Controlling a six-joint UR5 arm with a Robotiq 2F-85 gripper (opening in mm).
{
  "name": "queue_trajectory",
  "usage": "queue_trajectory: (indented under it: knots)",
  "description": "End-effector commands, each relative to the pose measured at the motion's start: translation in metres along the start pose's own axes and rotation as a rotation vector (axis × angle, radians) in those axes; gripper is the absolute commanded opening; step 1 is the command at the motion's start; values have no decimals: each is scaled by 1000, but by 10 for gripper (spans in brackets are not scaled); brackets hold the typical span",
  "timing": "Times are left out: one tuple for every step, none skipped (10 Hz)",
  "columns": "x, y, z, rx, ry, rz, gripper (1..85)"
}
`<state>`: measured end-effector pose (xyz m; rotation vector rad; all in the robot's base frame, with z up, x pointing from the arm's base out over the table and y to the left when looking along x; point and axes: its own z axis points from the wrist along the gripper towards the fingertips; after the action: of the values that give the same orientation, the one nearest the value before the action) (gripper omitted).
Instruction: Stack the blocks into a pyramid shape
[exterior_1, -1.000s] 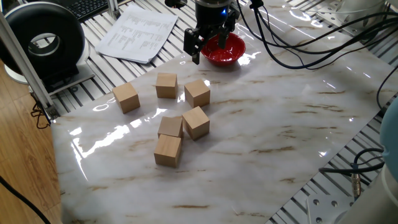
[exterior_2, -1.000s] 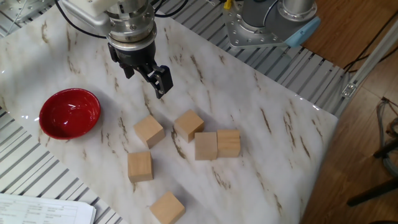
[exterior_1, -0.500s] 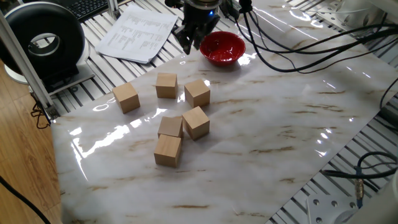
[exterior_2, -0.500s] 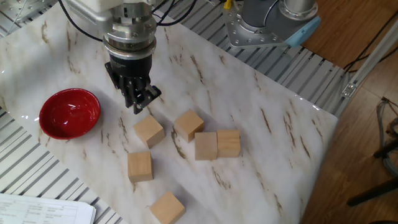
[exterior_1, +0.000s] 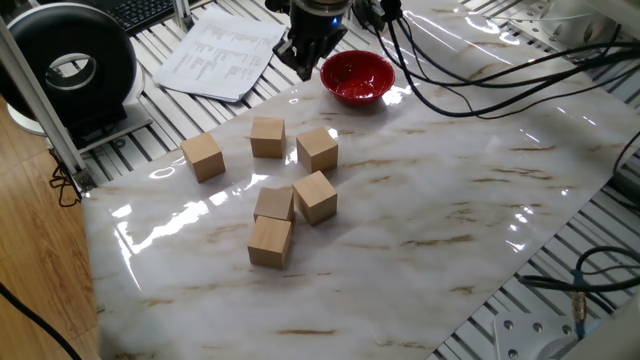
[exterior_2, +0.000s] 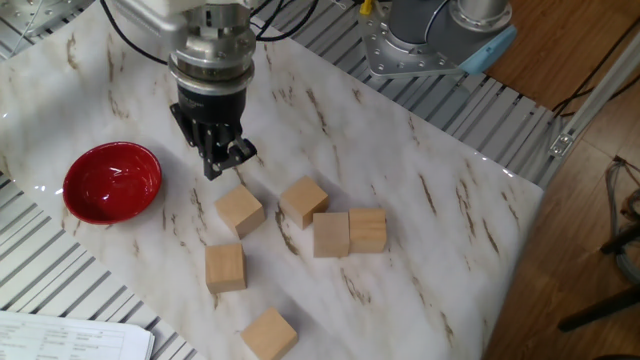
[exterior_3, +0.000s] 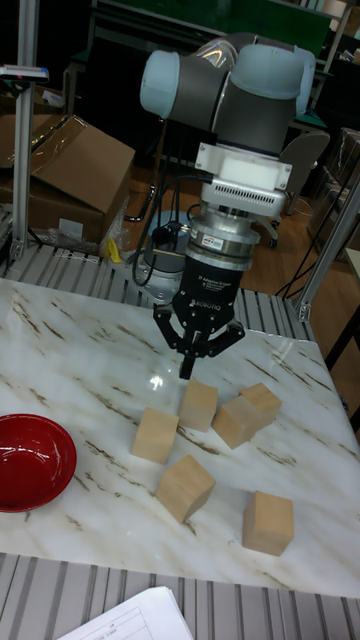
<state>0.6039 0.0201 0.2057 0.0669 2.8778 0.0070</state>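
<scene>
the claw (exterior_2: 222, 165) hangs above the marble tabletop (exterior_2: 420, 170) between the red bowl (exterior_2: 111, 181) and the nearest block, its fingers drawn close together with nothing held. all six wooden blocks (exterior_2: 331, 234) lie unstacked in a loose cluster mid-tabletop, two touching

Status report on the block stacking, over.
End effector empty, fingers close together, hanging above the table near the red bowl. All six blocks flat on the marble, none stacked; two touch. Nothing blocks the path to the nearest block.
</scene>
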Motion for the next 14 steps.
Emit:
queue_trajectory:
  knots:
    - [3, -7, -10, 14, 0, -6, 13]
    - [3, -9, -7, 16, 6, -8, 13]
    - [4, -6, -7, 1, 10, -4, 13]
    - [12, -1, -6, -23, 42, 3, 13]
    - [41, 3, -9, -50, 165, 49, 13]
    - [64, 7, -14, -70, 251, 50, 13]
    - [75, 15, -17, -100, 298, 46, 13]
    - [83, 21, -17, -119, 333, 48, 13]
    - [85, 15, -15, -93, 340, 31, 13]
    - [76, 11, -11, -71, 305, 27, 13]
    - [70, 11, -7, -63, 285, 25, 13]
    - [70, 9, -6, -51, 286, 11, 13]
    - [73, 7, -5, -42, 299, -7, 13]
    - [70, 7, -1, -42, 294, -5, 13]
